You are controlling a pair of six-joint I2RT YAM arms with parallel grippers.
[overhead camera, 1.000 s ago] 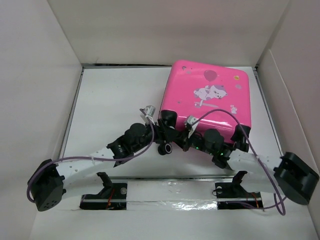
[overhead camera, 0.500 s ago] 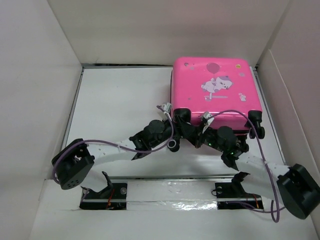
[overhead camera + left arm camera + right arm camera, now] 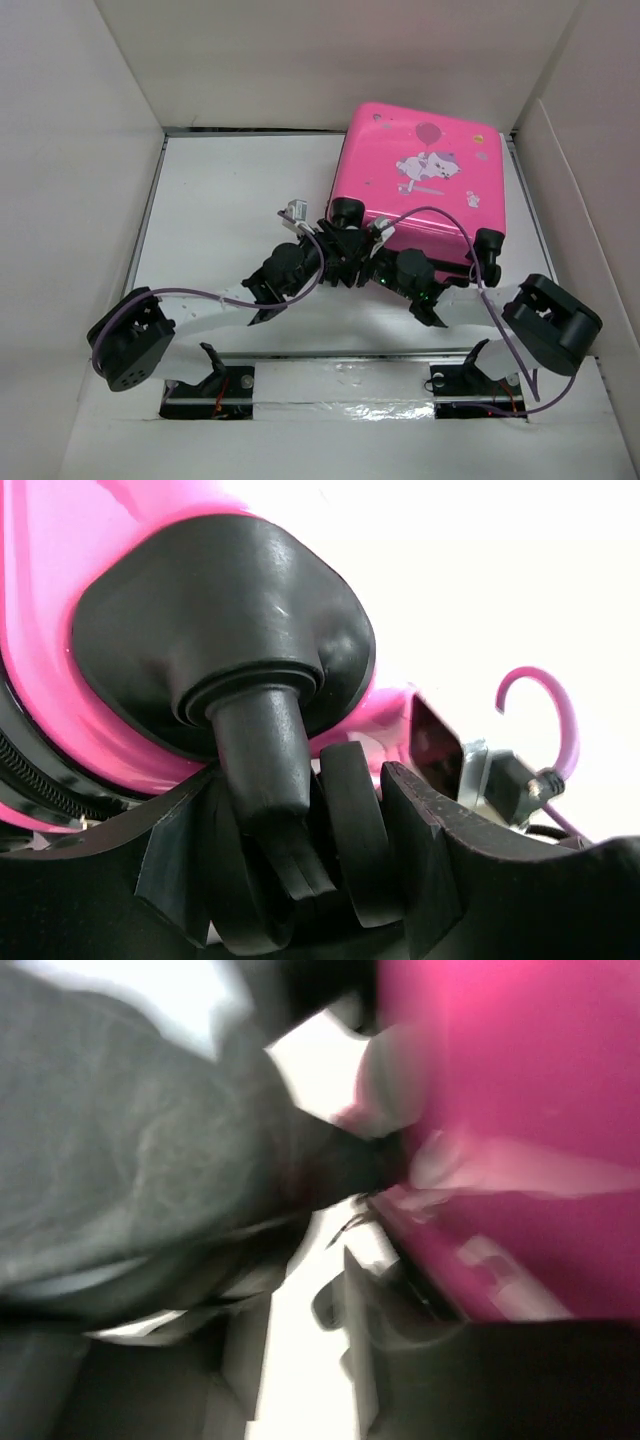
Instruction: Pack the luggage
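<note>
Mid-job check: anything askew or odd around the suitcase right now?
Yes. The luggage lies closed, sticker side up, skewed against the table edges. The left gripper is closed around its near-left wheel, an odd hold for packing. The right wrist view is too blurred to judge.

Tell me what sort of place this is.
Probably a robot test cell: white table boxed in by plain white walls, left arm and right arm mounted at its near edge, one pink suitcase.

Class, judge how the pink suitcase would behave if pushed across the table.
The luggage looks like a rigid, glossy shell: probably stiff, perhaps slippery to pinch. It lies flat, so tipping seems unlikely. Its wheels stick out sideways, so it would likely slide, not roll.
</note>
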